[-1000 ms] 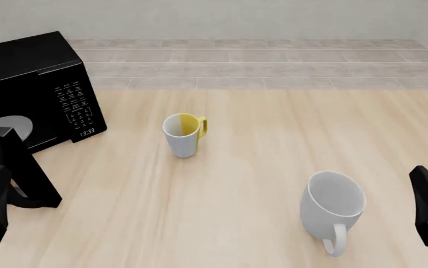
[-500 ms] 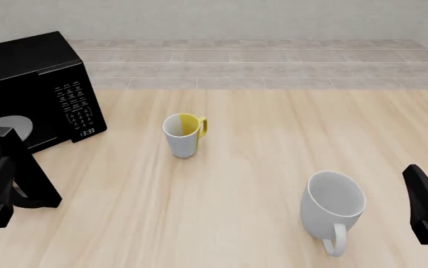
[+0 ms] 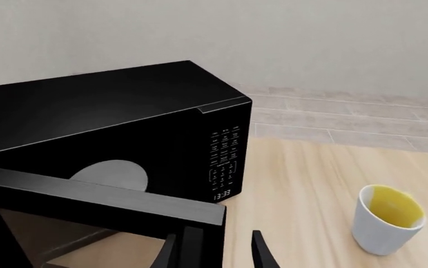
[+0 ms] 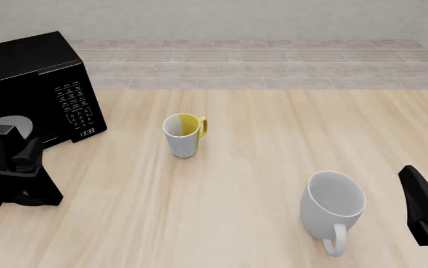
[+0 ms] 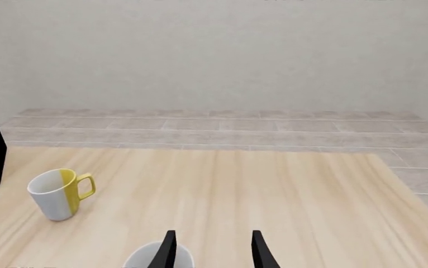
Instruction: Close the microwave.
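Observation:
The microwave (image 4: 31, 72) is a glossy black box at the table's far left, with a keypad and clock (image 4: 77, 109). Its door (image 4: 44, 192) stands swung open toward me, and the grey plate (image 4: 11, 124) shows inside. My left gripper (image 4: 22, 159) is open and right at the door's free edge. In the left wrist view the microwave (image 3: 124, 117), plate (image 3: 113, 174) and door's top edge (image 3: 95, 196) show, and the door's end sits between the open fingers of the left gripper (image 3: 215, 254). My right gripper (image 4: 425, 215) is open and empty at the front right, also in its wrist view (image 5: 212, 251).
A white-and-yellow mug (image 4: 182, 134) stands mid-table, right of the microwave, and shows in both wrist views (image 3: 387, 219) (image 5: 57, 194). A larger white mug (image 4: 333, 209) stands front right, just left of my right gripper. The table's far edge meets a tiled floor (image 4: 274, 56).
My left gripper has risen and moved forward up against the open door's edge. My right gripper has shifted slightly left. The mugs have not moved.

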Controlling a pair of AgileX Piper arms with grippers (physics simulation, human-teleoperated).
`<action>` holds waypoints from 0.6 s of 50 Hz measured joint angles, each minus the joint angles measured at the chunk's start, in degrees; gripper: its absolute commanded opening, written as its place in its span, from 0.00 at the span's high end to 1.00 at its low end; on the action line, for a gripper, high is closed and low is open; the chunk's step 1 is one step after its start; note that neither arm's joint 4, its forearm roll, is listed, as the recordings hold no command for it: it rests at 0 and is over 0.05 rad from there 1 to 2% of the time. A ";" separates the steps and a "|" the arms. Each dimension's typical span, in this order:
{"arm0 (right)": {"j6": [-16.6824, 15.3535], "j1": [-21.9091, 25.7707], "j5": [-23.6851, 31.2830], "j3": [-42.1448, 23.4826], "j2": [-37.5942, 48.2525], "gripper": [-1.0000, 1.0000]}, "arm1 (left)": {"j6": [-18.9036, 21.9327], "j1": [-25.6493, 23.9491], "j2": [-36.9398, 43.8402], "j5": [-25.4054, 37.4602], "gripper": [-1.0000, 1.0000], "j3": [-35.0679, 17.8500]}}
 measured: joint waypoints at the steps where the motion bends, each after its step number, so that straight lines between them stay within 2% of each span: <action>1: 0.03 0.08 0.22 0.00 -0.27 0.00 | -0.08 0.25 1.24 -1.22 0.00 -0.17; 13: 0.10 0.81 1.57 -0.01 -2.11 0.00 | -1.38 1.30 12.00 -11.32 0.00 -3.01; 30: 0.28 2.07 -0.43 0.01 0.44 0.00 | -1.61 1.80 17.61 -11.17 0.00 -8.41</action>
